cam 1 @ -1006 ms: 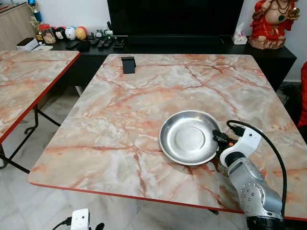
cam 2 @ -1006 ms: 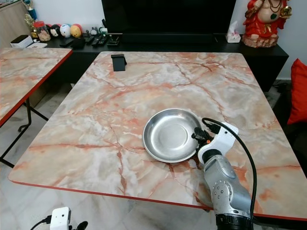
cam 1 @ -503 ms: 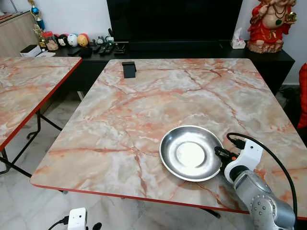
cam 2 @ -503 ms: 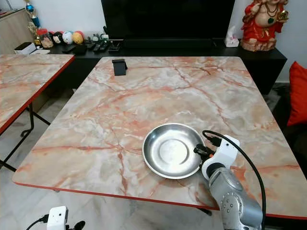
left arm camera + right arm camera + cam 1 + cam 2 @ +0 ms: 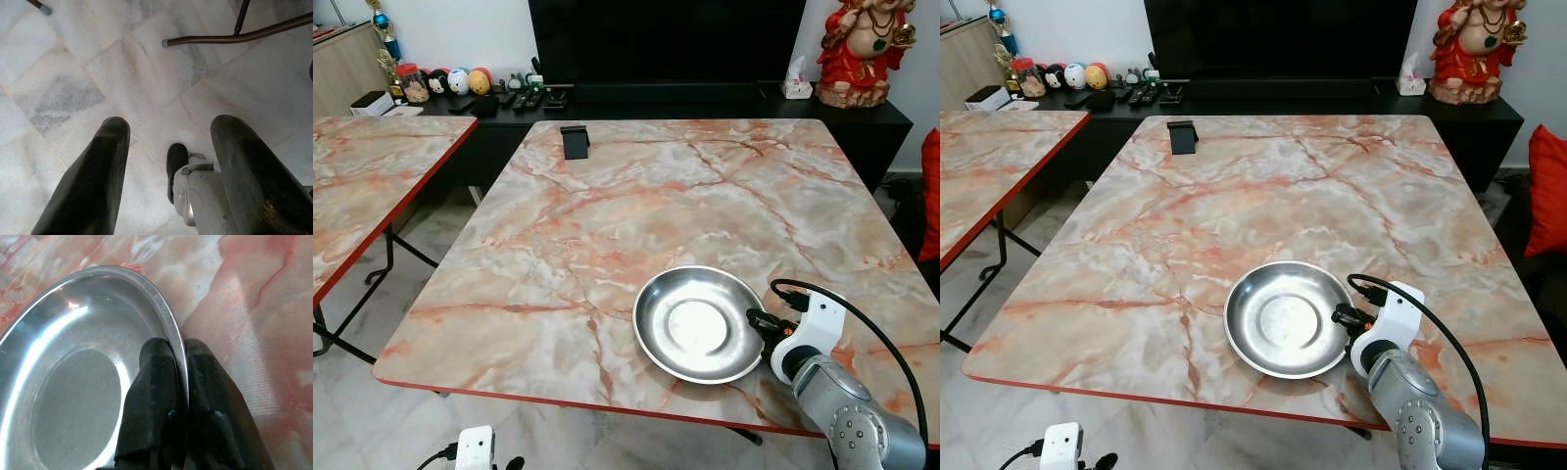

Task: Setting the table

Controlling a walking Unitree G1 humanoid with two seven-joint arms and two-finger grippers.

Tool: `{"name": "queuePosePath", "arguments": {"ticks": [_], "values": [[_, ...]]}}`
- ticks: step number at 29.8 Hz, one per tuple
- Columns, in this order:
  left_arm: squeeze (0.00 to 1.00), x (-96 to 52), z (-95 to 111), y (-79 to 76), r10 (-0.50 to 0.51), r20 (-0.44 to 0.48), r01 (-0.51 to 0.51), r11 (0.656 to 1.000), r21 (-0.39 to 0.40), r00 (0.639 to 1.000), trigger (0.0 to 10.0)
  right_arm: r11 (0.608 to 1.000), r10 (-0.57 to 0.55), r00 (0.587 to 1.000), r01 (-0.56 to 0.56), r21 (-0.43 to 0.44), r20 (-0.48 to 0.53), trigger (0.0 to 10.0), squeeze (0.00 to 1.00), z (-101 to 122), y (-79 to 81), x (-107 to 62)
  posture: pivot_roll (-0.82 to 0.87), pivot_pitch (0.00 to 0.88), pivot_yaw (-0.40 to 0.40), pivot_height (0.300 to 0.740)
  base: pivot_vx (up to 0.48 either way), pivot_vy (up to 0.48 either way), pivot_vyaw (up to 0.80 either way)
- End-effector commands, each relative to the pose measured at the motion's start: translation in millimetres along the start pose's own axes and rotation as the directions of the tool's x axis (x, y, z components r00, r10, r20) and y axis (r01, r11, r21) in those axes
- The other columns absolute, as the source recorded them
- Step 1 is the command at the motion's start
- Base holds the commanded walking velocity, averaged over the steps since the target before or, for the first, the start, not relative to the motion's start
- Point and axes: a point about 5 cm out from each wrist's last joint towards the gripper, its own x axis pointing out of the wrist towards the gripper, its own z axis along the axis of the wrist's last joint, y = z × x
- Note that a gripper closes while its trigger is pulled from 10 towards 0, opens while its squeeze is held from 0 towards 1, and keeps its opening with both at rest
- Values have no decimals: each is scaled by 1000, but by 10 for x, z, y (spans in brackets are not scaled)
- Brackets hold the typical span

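Steel plate (image 5: 697, 323) sits on the marble desk (image 5: 607, 215), near its front edge, well apart from the small black stand (image 5: 575, 141) at the far side. Right gripper (image 5: 178, 382) is at the plate's rim on the side away from the stand, jaws pinching the rim w/ one finger inside, one outside. Left gripper (image 5: 171, 166) hangs over the tiled floor (image 5: 122, 73), jaws spread.

Bare tabletop (image 5: 705, 186) beyond plate (image 5: 697, 323)
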Motion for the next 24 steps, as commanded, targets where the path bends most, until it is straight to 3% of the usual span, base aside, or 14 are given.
{"name": "queuePosePath", "arguments": {"ticks": [1, 19, 21, 23, 24], "values": [[0, -7, -46, 12, 4, -34, -3, 1000, 20, 999, 10000, 998, -49, 995, 46, -47, -88, 10000, 0, -159, -71, -13, -119, 0, 60, 740, 0, 0, 0], [0, -17, -37, 68, 1, -34, 0, 999, 37, 999, 10000, 995, -55, 993, 45, -89, -107, 10000, 0, -190, -88, -34, -132, 0, 66, 740, 0, 0, 0], [0, -14, -28, 65, -1, -29, 2, 999, 37, 1000, 10000, 995, -52, 993, 42, -93, -107, 10000, 353, -184, -82, -29, -130, 0, 63, 740, 0, 0, 0], [0, -14, -25, 64, -2, -28, 3, 999, 36, 1000, 10000, 995, -51, 993, 41, -95, -107, 10000, 353, -182, -81, -29, -130, 0, 63, 740, 0, 0, 0], [0, -12, -21, 61, -2, -26, 3, 999, 36, 1000, 10000, 994, -53, 993, 43, -96, -106, 10000, 596, -173, -83, -28, -132, 0, 63, 740, 0, 0, 0]]}}
